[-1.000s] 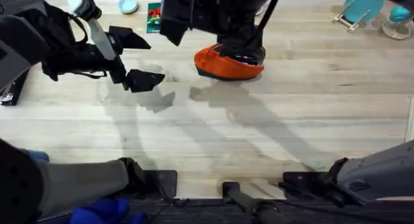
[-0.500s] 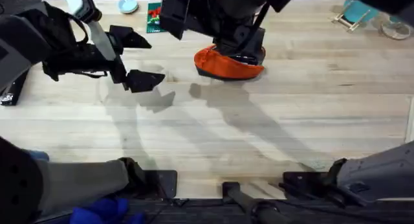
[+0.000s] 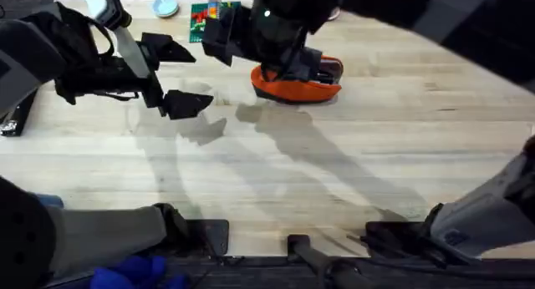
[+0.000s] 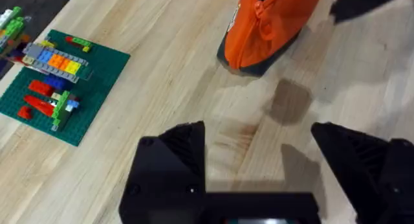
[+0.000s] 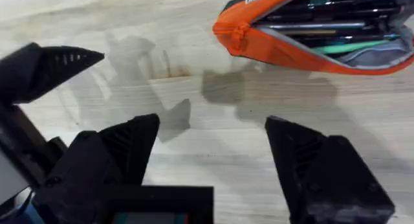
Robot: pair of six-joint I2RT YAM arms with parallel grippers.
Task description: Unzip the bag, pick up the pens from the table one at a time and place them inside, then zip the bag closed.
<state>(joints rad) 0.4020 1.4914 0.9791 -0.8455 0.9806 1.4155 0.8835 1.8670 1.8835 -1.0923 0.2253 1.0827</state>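
The bag (image 3: 297, 84) lies toward the far side of the desk (image 3: 334, 172), near the middle, with its zipper open and its mouth gaping, and the right wrist view shows several slim things already lying inside it, among them dark pens (image 5: 323, 24) and a greenish one. With the contents in, the step left looks like zipping it shut, and that is where trouble seems likeliest. The pouch is soft and light, so a pull on the tab with nothing holding the other end would probably drag the whole bag across the wood rather than close the teeth. A pen sticking up at the opening could also jam the slider. The right hand (image 5: 213, 153) hangs just beside the bag with its fingers spread apart and nothing between them. The left hand (image 3: 175, 76) sits well off to the left, also spread and empty, so neither is bracing the fabric. The bag is bright orange with a dark band along the bottom and a grey lining (image 5: 378, 56) showing at the mouth. A building-block plate (image 4: 55, 81) lies on the desk near it.
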